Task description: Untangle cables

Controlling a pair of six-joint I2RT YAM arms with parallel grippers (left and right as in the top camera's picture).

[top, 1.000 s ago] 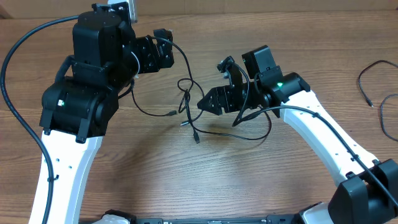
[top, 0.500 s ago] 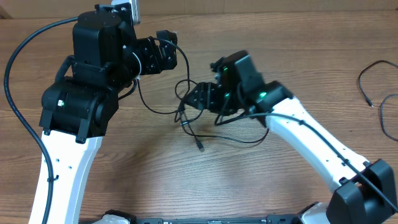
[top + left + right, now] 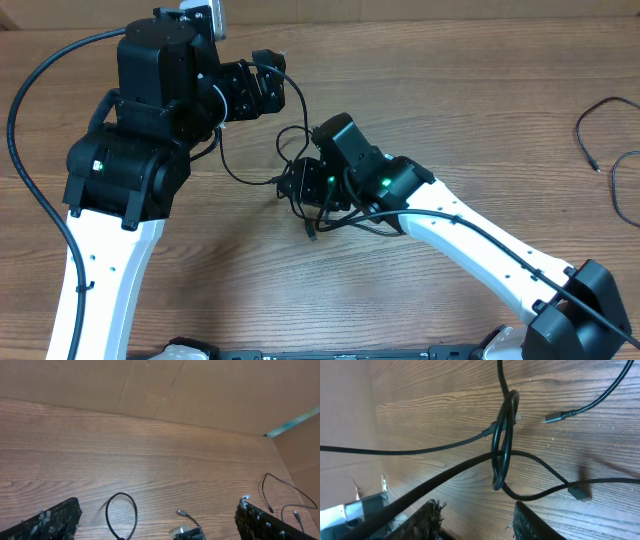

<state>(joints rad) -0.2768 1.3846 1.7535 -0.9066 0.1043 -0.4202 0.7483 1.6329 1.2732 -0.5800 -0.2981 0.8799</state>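
The tangled cables (image 3: 293,150) hang above mid-table as thin black loops with silvery plugs. My right gripper (image 3: 300,186) is open and well above the table, right at the tangle. In the right wrist view its fingers (image 3: 479,507) stand apart just short of the knot (image 3: 503,445), where several strands cross; one plug (image 3: 552,418) lies to its right. My left gripper (image 3: 272,92) is open behind the tangle. In the left wrist view its jaws (image 3: 157,505) are wide apart over a cable loop (image 3: 122,515) and a plug (image 3: 180,511). One strand arcs from the left gripper to the tangle.
Separate thin black strands (image 3: 600,125) lie at the table's far right edge; they also show in the left wrist view (image 3: 280,495). A cardboard wall (image 3: 200,390) stands behind the table. Thick black arm cords run along both arms.
My right arm has swung left and down onto the tangle, and the loops have shifted left with it. The left arm has barely moved.
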